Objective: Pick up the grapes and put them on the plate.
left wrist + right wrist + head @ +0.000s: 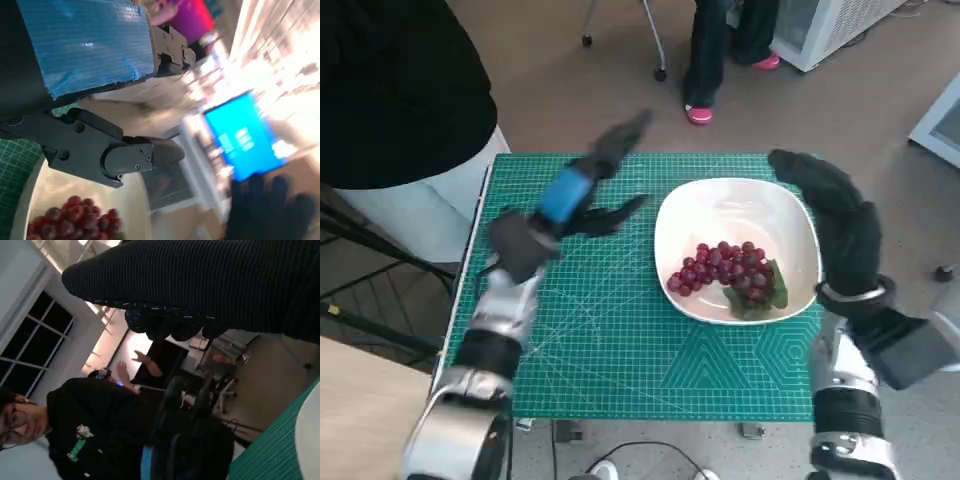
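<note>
Hovering above the green cutting mat (610, 340), left hand (582, 190) raised and blurred, fingers (620, 215) spread apart, holding nothing. From the left wrist view, black fingers (125, 155) apart over the plate rim, again with nothing between them. Right hand (825, 195) in black glove lifted beside the far right edge of the white plate (790, 215), fingers stretched out, holding nothing as well. Grapes (722, 268) lying inside the plate, toward its near side, with green leaves (765, 298) just beside them. Seated at the left of the table, a person in black (390, 90); standing beyond the far edge, another person's legs with pink shoes (698, 113).
</note>
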Robot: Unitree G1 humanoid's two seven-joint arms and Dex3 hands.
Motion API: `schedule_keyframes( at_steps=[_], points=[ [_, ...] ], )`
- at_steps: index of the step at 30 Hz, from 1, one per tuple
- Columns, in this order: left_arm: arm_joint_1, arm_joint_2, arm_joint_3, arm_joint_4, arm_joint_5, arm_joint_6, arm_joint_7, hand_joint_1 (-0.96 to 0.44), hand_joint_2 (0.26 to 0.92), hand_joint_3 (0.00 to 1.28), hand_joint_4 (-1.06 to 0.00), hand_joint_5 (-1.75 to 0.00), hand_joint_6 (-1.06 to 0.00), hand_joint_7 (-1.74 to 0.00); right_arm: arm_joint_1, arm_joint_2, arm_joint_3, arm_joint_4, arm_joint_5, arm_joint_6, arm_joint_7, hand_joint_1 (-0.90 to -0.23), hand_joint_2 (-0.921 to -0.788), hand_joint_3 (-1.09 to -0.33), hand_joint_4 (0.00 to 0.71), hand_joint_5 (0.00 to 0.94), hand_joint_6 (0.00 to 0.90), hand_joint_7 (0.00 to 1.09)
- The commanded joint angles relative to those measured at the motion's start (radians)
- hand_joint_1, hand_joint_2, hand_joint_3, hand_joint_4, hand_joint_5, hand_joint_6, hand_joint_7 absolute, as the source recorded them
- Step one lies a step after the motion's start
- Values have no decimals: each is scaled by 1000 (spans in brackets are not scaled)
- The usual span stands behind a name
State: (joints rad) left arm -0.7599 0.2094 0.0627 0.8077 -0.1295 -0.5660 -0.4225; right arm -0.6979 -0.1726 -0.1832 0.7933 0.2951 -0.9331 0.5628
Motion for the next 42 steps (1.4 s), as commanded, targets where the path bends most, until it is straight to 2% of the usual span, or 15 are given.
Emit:
schedule_keyframes(
  at_steps=[1,10,15,22,42],
  points=[
    [67,-5,64,-57,-96,-32,-47,-583,921,477,-198,-27,-215,-11,-5,8,3,20,12,13,21,-513,-921,-507,352,1,338,8],
    [156,-10,128,-154,-170,-57,-53,-590,921,476,-195,-15,-195,-2,-11,10,1,25,28,25,40,-502,-921,-509,353,1,338,7],
    [202,-27,148,-221,-183,-68,-22,-581,921,471,-194,-11,-206,-8,-15,11,-3,31,34,30,54,-502,-921,-509,353,1,339,7],
    [260,-47,133,-322,-165,-60,13,-564,921,477,-198,-10,-231,-21,-18,11,-7,35,34,30,63,-510,-921,-506,354,1,339,7],
    [375,-31,100,-495,-165,1,-2,-535,921,465,-200,-5,-256,-36,-16,3,-17,40,38,30,81,-490,-921,-512,353,0,339,5]
  ],
)
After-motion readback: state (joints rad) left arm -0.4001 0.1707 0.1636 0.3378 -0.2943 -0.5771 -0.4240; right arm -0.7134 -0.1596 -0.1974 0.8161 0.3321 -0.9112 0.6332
